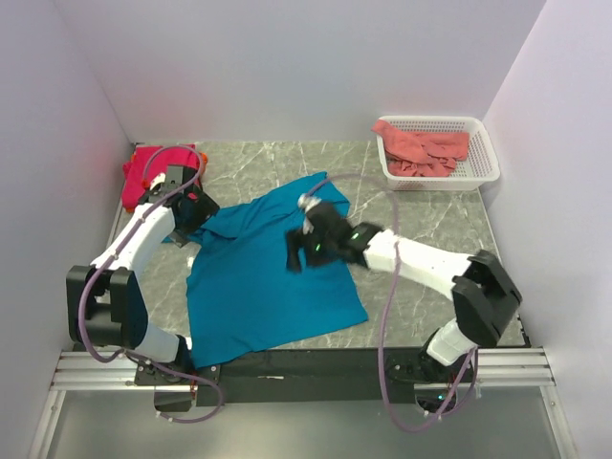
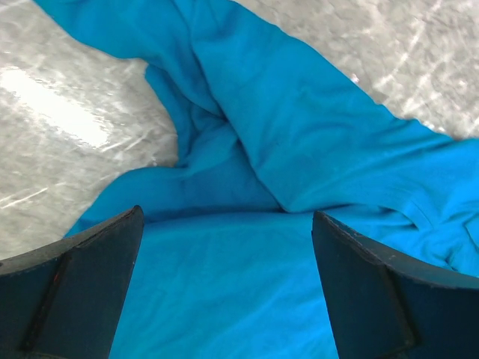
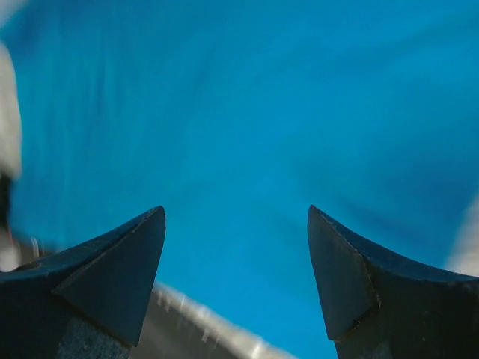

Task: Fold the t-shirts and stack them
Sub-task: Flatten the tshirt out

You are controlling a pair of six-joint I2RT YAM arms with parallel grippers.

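Teal-blue t-shirt (image 1: 268, 282) lies spread but rumpled on bench (image 1: 430, 225), mid-bench. I see left pincer (image 2: 224, 224) wide over bunched sleeve, right pincer (image 3: 236, 217) wide above shirt middle, neither gripping cloth.

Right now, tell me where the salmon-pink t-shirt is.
In the top view, the salmon-pink t-shirt lies crumpled inside the white mesh basket at the far right corner of the table, apart from the teal-blue t-shirt spread mid-table.
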